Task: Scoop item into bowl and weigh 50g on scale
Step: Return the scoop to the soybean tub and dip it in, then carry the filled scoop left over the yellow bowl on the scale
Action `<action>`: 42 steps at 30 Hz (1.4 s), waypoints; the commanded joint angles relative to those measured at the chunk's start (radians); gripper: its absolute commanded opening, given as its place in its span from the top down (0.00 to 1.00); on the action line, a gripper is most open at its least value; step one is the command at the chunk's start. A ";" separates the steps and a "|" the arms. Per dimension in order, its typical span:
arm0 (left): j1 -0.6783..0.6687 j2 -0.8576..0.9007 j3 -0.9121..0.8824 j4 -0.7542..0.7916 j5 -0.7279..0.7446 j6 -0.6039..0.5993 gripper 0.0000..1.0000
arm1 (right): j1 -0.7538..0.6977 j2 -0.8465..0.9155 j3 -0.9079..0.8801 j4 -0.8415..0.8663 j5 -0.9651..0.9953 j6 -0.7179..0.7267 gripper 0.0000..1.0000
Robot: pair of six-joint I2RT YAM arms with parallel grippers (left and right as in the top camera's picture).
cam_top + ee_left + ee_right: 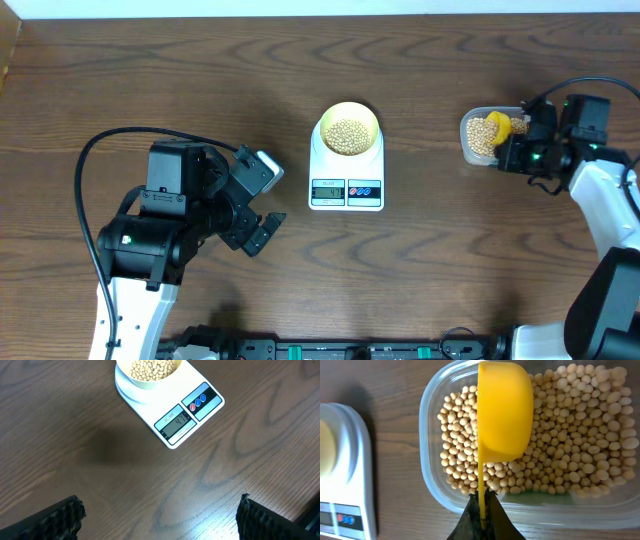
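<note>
Scale (150, 407): LCD (180, 422) reads "47". Small print above it appears to be "SF-400", barely legible. Markings on buttons (198, 402) unreadable.

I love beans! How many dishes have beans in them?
2: the bowl on the scale, and the clear tub under the yellow spoon. The spoon's inside is hidden.

Dark brown wood-grain table (200, 90). White scale (346, 192) sits flat on it near centre, display end toward robot. Clear plastic tub (466, 140) stands on it at right side, well apart from scale.
</note>
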 commanded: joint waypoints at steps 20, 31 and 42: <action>0.005 0.000 0.019 0.000 -0.002 0.017 0.01 | -0.084 0.002 0.006 0.026 -0.679 0.119 0.99; 0.005 0.000 0.019 0.000 -0.002 0.018 0.01 | 0.235 0.002 0.006 0.365 -0.593 0.227 0.99; 0.005 0.000 0.019 0.000 -0.002 0.017 0.01 | 0.504 0.002 0.006 0.377 -0.180 0.114 0.99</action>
